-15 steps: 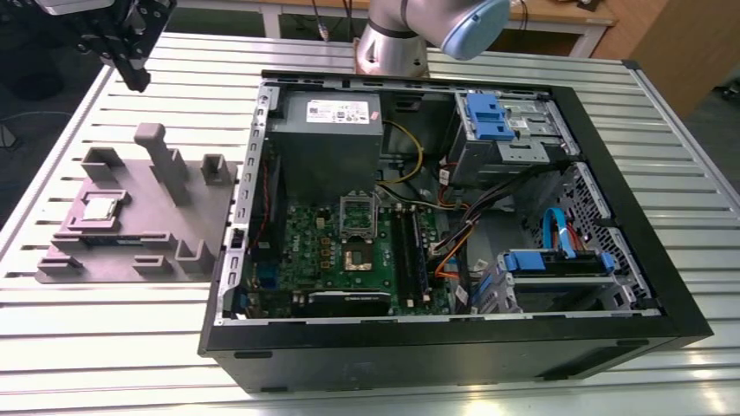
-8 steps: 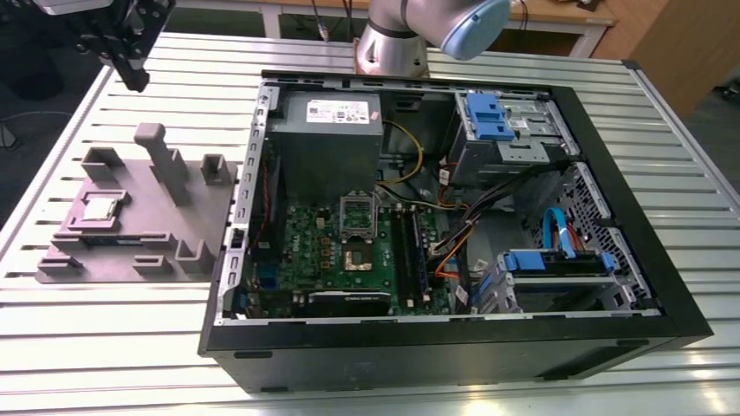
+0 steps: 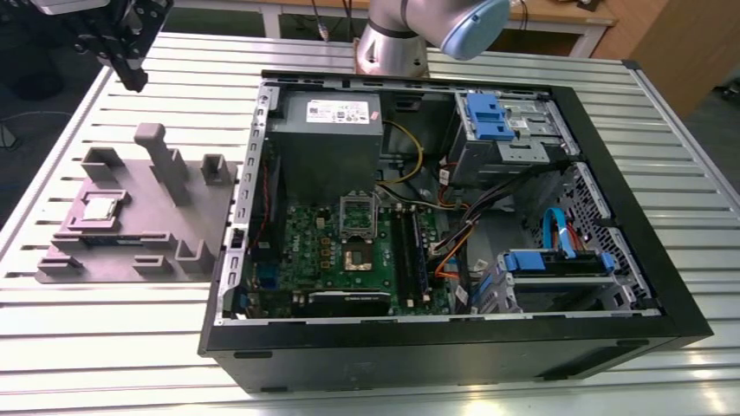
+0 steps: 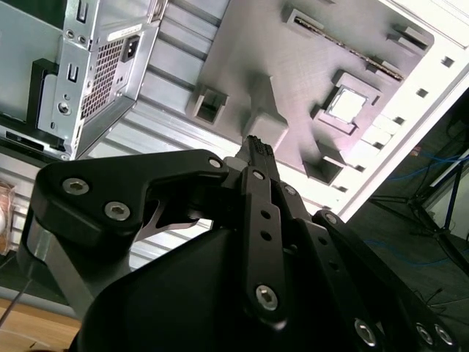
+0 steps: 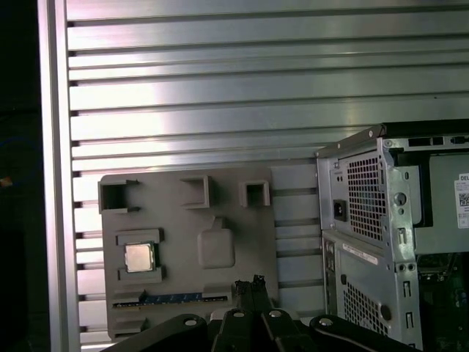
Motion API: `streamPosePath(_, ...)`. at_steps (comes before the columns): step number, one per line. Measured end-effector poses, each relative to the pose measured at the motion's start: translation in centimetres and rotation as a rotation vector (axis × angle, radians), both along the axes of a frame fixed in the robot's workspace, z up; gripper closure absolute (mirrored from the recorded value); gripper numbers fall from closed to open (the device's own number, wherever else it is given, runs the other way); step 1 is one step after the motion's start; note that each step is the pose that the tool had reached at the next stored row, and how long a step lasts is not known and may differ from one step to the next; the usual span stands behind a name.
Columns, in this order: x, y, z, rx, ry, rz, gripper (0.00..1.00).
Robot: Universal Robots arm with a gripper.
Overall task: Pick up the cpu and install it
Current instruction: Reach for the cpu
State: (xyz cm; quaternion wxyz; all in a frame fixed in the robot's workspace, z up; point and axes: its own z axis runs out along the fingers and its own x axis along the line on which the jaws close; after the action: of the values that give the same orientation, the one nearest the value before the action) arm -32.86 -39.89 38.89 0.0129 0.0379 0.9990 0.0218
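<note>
Overhead, hand (image 3: 131, 80) over slatted metal table (image 3: 116, 347); cpu (image 3: 100, 208) on grey tray (image 3: 139, 236).

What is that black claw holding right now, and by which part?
Nothing is held. The gripper is closed with nothing between its fingers. The cpu lies in a recess of the grey holder, apart from the gripper.

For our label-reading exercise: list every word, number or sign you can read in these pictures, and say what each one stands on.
No text can be read.
White label on the power supply: print too small.
Pale sticker on the case rear, first wrist view: blurred.
</note>
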Motion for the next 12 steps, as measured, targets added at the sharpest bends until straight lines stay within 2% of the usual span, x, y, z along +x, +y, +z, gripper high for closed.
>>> streamPosePath(12,-0.17,0.00,-0.01,-0.0001,0.0000,0.000,0.90)
